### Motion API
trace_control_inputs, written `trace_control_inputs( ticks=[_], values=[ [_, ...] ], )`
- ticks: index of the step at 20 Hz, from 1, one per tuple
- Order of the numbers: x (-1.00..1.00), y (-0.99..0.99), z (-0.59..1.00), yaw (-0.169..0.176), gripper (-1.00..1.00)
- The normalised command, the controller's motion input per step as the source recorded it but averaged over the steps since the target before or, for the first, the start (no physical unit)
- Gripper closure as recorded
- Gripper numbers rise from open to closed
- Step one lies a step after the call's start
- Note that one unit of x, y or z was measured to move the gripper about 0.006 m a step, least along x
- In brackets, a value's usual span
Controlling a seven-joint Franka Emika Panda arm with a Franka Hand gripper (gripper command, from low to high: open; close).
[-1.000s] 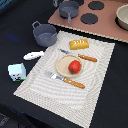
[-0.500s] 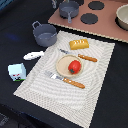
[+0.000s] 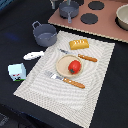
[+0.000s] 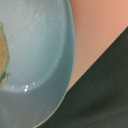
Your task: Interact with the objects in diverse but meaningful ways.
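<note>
In the exterior view a red tomato (image 3: 74, 66) lies on a round tan plate (image 3: 63, 63) in the middle of a striped placemat (image 3: 60, 97). A golden bread loaf (image 3: 79, 44) rests at the mat's far edge. Off the mat, toward the exterior view's left, sit a grey two-handled pot (image 3: 45, 34), a flat white fish piece (image 3: 33, 55) and a white-and-blue milk carton (image 3: 17, 71). The gripper shows only at the top edge of the exterior view. The wrist view holds a pale dish (image 4: 35, 65) seen close up, with a yellow-green food piece in it, lying on a pink surface (image 4: 100, 30), and part of the black table.
An orange-handled fork (image 3: 65, 79) and knife (image 3: 80, 55) flank the plate. A pink toy stove board (image 3: 107, 29) with black burners lies at the back, carrying a dark pot (image 3: 69, 9) and a pale bowl (image 3: 122, 16). The table is black (image 3: 15, 20).
</note>
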Motion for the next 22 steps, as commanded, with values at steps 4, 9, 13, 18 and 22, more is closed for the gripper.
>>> trace_control_inputs(
  ticks=[4, 9, 13, 18, 22],
  values=[
    [-0.14, 0.2, -0.32, 0.0, -1.0],
    [-0.13, 0.12, -0.29, 0.0, -1.0],
    [-0.12, 0.08, -0.24, 0.0, -1.0],
    [-0.11, 0.08, -0.19, 0.0, 1.0],
    [-0.13, 0.03, -0.19, 0.0, 1.0]
  ],
)
